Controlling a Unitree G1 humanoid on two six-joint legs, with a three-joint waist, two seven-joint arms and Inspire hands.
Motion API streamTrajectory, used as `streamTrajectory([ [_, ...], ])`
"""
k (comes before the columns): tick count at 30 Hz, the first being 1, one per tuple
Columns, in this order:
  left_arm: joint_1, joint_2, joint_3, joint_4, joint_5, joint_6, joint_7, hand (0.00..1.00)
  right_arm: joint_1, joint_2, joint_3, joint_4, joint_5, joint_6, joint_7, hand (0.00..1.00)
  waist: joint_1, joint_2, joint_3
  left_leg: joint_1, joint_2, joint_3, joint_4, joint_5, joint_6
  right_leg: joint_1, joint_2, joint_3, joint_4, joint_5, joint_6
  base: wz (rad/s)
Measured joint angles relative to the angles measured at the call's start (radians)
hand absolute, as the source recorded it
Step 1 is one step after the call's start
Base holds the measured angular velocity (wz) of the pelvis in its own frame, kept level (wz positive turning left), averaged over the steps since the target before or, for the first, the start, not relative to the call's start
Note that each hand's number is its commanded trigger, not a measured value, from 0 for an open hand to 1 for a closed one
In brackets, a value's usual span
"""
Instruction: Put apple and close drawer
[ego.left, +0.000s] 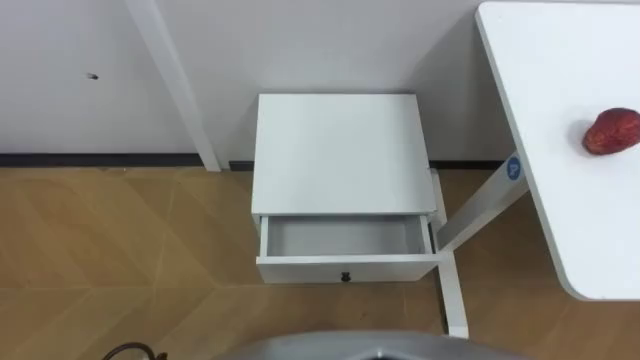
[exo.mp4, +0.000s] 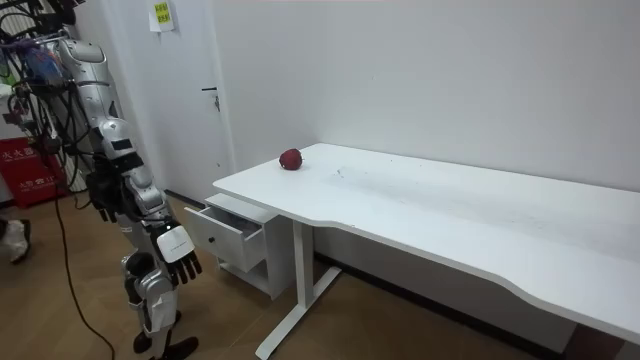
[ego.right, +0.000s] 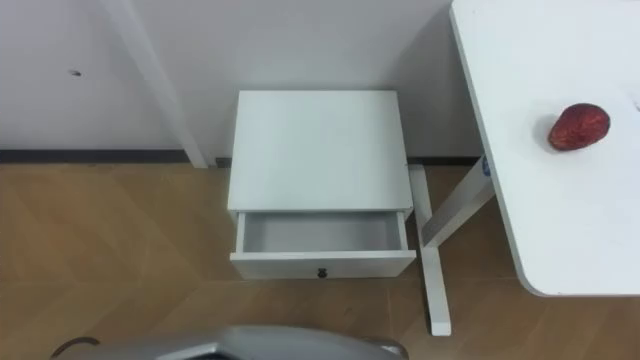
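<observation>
The white table (ego.left: 560, 170) takes up the robot's right side, its long top running along the wall, and one leg of it stands on the wooden floor (ego.left: 120, 250) just beside the cabinet. The low white cabinet (ego.left: 340, 150) sits against the wall straight in front of the robot, its flat top bare. Its drawer (ego.left: 345, 240) is pulled out toward the robot, and the pale inside shows with nothing lying in it. In the room view the robot stands upright on the floor a short way back from the cabinet, arms down at its sides. The right hand (exo.mp4: 180, 256), on the side nearer the table, hangs with its fingers loose and spread, holding nothing. The left hand (exo.mp4: 107, 196) hangs by the hip, fingers relaxed too and empty. The red apple (ego.left: 611, 131) lies on the table near the wall end, well apart from both hands and from the drawer. A small dark knob (ego.left: 346, 276) marks the middle of the drawer front.
</observation>
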Motion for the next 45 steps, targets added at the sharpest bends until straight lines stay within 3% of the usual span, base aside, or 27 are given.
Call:
streamTrajectory([
  [8,0.001,0.0,0.0,-0.002,0.0,0.0,0.0,0.0,0.0,0.0,0.0,-0.002,0.009,-0.004,0.0,0.0,0.002,0.0,0.0,0.0,0.0,0.001,0.001,0.0,0.0,-0.001,0.001,0.006,0.0,0.0,0.0,0.0],
  [12,-0.003,0.0,-0.001,-0.002,-0.001,0.0,0.004,0.0,0.0,0.0,-0.001,-0.003,0.125,-0.004,-0.003,0.0,0.001,0.0,0.0002,-0.003,0.0,0.004,-0.002,0.0,0.0,-0.004,0.004,0.017,0.0,0.0,0.0,-0.01],
  [15,0.001,-0.001,0.006,0.001,0.001,-0.002,0.019,0.0,0.006,0.001,-0.05,-0.002,0.313,-0.012,-0.006,0.0,0.0,0.0,0.0004,-0.003,0.0,0.011,-0.005,0.0,0.0,-0.005,0.003,0.02,-0.002,0.0,0.0,-0.07],
  [18,0.008,0.0,0.057,-0.006,-0.001,-0.01,0.02,0.0,0.014,0.001,-0.143,-0.006,0.552,-0.025,-0.013,0.0,-0.012,-0.002,0.0,-0.003,0.001,0.015,-0.004,0.0,0.0,-0.008,0.004,0.025,0.0,0.0,0.0,-0.04],
  [21,0.02,0.002,0.117,-0.024,-0.001,-0.019,0.021,0.0,0.019,0.001,-0.277,-0.016,0.778,-0.029,-0.026,0.0,-0.04,-0.004,-0.0013,-0.007,0.001,0.018,0.002,0.0,0.0,-0.013,0.003,0.027,0.0,0.0,0.0,-0.02],
  [24,0.035,0.004,0.138,-0.024,-0.001,-0.023,0.039,0.0,0.029,0.001,-0.394,-0.078,1.113,-0.038,-0.051,0.0,-0.057,-0.007,-0.0041,-0.005,0.001,0.033,0.001,0.0,0.0,-0.016,0.005,0.043,0.001,0.0,0.0,-0.15],
  [27,0.036,0.008,0.16,-0.024,-0.001,-0.038,0.045,0.0,0.01,-0.001,-0.488,-0.089,1.256,-0.063,-0.081,0.0,-0.079,-0.009,-0.0051,-0.005,0.002,0.04,-0.002,-0.001,0.001,-0.017,0.005,0.051,0.001,0.0,-0.001,-0.12],
  [30,0.035,0.009,0.183,-0.024,0.002,-0.057,0.047,0.0,0.004,-0.001,-0.562,-0.116,1.318,-0.077,-0.106,0.0,-0.086,-0.009,-0.0066,-0.009,0.002,0.043,-0.001,-0.001,0.001,-0.024,0.004,0.05,0.003,0.0,-0.001,-0.05],
  [32,0.035,0.015,0.204,-0.024,-0.001,-0.064,0.056,0.0,0.002,-0.004,-0.611,-0.13,1.382,-0.104,-0.129,0.0,-0.09,-0.009,-0.0142,-0.02,0.002,0.046,0.001,-0.001,0.002,-0.037,0.004,0.05,0.005,0.0,-0.001,-0.04],
  [34,0.035,0.015,0.213,-0.027,0.0,-0.064,0.059,0.0,0.002,-0.006,-0.637,-0.151,1.42,-0.115,-0.151,0.0,-0.094,-0.012,-0.0156,-0.025,0.002,0.049,0.001,0.0,0.002,-0.043,0.004,0.051,0.008,0.0,-0.001,-0.04],
  [41,0.04,0.03,0.226,-0.049,-0.001,-0.066,0.058,0.0,-0.007,-0.012,-0.678,-0.357,1.484,-0.164,-0.295,0.0,-0.108,-0.02,-0.0141,-0.033,0.004,0.064,0.001,0.001,0.002,-0.059,0.004,0.056,0.018,-0.001,-0.001,-0.05],
  [45,0.05,0.042,0.233,-0.107,-0.002,-0.084,0.058,0.0,-0.02,-0.049,-0.686,-0.495,1.489,-0.206,-0.381,0.0,-0.112,-0.032,-0.0084,-0.039,0.004,0.064,0.0,0.001,0.003,-0.066,0.004,0.054,0.019,-0.001,-0.001,-0.02],
])
